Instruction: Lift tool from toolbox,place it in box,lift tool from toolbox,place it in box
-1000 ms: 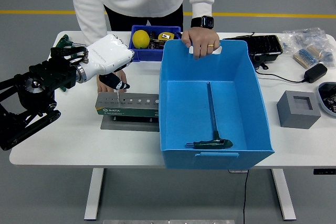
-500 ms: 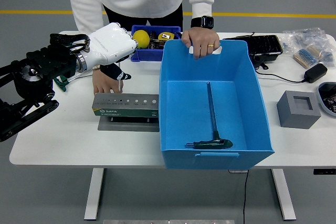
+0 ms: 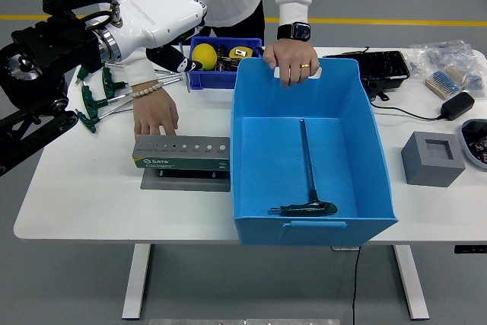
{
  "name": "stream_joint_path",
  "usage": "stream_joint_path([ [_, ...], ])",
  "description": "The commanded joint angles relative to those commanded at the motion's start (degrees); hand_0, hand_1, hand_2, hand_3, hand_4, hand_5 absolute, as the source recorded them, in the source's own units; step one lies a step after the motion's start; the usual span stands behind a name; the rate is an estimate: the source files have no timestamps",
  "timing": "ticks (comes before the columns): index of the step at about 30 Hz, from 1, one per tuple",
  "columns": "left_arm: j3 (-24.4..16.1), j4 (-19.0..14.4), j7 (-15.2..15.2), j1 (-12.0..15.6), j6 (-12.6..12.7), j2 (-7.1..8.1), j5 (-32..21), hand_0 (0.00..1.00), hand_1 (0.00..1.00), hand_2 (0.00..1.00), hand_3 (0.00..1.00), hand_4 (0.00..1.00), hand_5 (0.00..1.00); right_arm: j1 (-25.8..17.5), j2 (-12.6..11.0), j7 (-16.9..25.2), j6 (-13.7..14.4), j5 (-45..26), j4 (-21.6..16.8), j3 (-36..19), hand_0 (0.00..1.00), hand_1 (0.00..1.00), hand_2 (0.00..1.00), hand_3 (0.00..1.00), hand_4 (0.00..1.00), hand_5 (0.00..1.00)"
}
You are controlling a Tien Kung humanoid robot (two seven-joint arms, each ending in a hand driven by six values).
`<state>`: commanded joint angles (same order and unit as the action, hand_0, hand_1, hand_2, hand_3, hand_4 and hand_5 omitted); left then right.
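One T-handle tool [image 3: 307, 188] lies inside the blue box [image 3: 365, 135], its green handle near the box's front wall and its shaft pointing to the far wall; the rest of the box floor is free. The box stands at the middle of the table [image 3: 91, 203], its front wall close to the near edge. Just left of it, right up against its wall, is the grey-green toolbox [image 3: 181, 151] with a row of holes on top, resting on a grey plate [image 3: 186, 180]. In front of the toolbox and to its left the table is bare up to the near edge and the near left corner.

The left hand [image 3: 163, 17] is raised high over the far left part of the table, its white back to the camera and its dark fingers [image 3: 173, 57] curled; they pinch a thin tool. More green-handled tools [image 3: 95, 100] lie by the far left edge.

A person stands at the far side. One hand [image 3: 154, 118] is pressed flat on the table just behind the toolbox; the other hand [image 3: 290, 61] grips the box's far rim. A small blue bin [image 3: 221, 55] with a yellow ball sits at the far edge.
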<state>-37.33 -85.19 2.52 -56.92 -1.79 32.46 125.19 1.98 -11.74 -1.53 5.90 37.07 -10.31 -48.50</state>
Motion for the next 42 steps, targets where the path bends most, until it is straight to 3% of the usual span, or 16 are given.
stream_joint_path([
  [6, -1.1, -1.9, 1.1, -1.3, 0.4, -3.19, -2.0, 0.261, 0.002, 0.002, 0.023, 0.855, 0.320, 0.0, 0.0, -0.1, 0.0, 0.3, 0.0, -0.1, 0.754, 0.689, 0.732, 0.712, 0.971, 0.833],
  [10, 0.5, -3.7, 2.2, -1.5, 1.5, -6.98, -4.1, 0.262, 0.002, 0.002, 0.024, 0.851, 0.318, -0.1, 0.0, -0.2, -0.1, 0.6, 0.0, 0.0, 0.754, 0.688, 0.732, 0.711, 0.970, 0.835],
  [13, 3.1, -3.7, 3.0, -1.1, 3.9, -10.28, -6.2, 0.279, 0.002, 0.010, 0.054, 0.845, 0.351, 0.0, 0.1, -0.2, -0.1, 0.8, 0.0, 0.0, 0.754, 0.689, 0.732, 0.711, 0.970, 0.834],
  [18, 8.3, -1.5, 4.1, 0.5, 9.6, -15.00, -9.3, 0.279, 0.002, 0.010, 0.054, 0.845, 0.351, 0.2, 0.1, -0.1, -0.2, 0.8, 0.0, 0.2, 0.754, 0.689, 0.732, 0.711, 0.970, 0.834],
  [19, 9.8, -0.1, 4.3, 1.1, 10.4, -16.35, -9.6, 0.343, 0.028, 0.065, 0.124, 0.869, 0.561, 0.3, 0.0, -0.1, -0.2, 0.7, 0.0, 0.3, 0.754, 0.689, 0.732, 0.711, 0.970, 0.834],
  [23, 13.7, 4.7, 4.3, 2.3, 11.5, -19.58, -10.6, 0.343, 0.028, 0.065, 0.124, 0.869, 0.561, 0.3, 0.0, -0.2, -0.3, 0.7, 0.0, 0.7, 0.754, 0.689, 0.732, 0.711, 0.970, 0.834],
  [30, 18.4, 11.3, 3.7, 3.1, 9.9, -22.28, -13.8, 0.349, 0.037, 0.077, 0.144, 0.874, 0.589, 0.6, -0.4, -0.3, -0.3, 1.3, 0.0, 0.6, 0.754, 0.688, 0.732, 0.710, 0.970, 0.833],
  [31, 18.8, 11.7, 3.4, 3.2, 10.2, -22.42, -14.4, 0.442, 0.262, 0.365, 0.526, 0.903, 0.693, 0.6, -0.4, -0.4, -0.3, 1.4, 0.0, 0.6, 0.754, 0.689, 0.732, 0.711, 0.970, 0.833],
  [36, 19.6, 13.2, 2.5, 3.4, 12.5, -22.91, -17.9, 0.442, 0.262, 0.365, 0.526, 0.903, 0.693, 0.9, -0.6, -0.5, -0.4, 2.0, 0.0, 0.3, 0.754, 0.689, 0.732, 0.711, 0.970, 0.833],
  [37, 19.6, 13.3, 2.3, 3.3, 12.9, -22.97, -18.4, 0.475, 0.478, 0.627, 0.658, 0.921, 0.758, 0.9, -0.6, -0.5, -0.4, 2.1, 0.0, 0.2, 0.754, 0.687, 0.732, 0.710, 0.969, 0.833],
  [42, 19.2, 13.6, 1.5, 3.1, 14.5, -23.03, -20.6, 0.475, 0.478, 0.627, 0.658, 0.921, 0.758, 1.1, -0.7, -0.6, -0.4, 2.7, 0.0, -0.3, 0.754, 0.687, 0.732, 0.710, 0.969, 0.833],
])
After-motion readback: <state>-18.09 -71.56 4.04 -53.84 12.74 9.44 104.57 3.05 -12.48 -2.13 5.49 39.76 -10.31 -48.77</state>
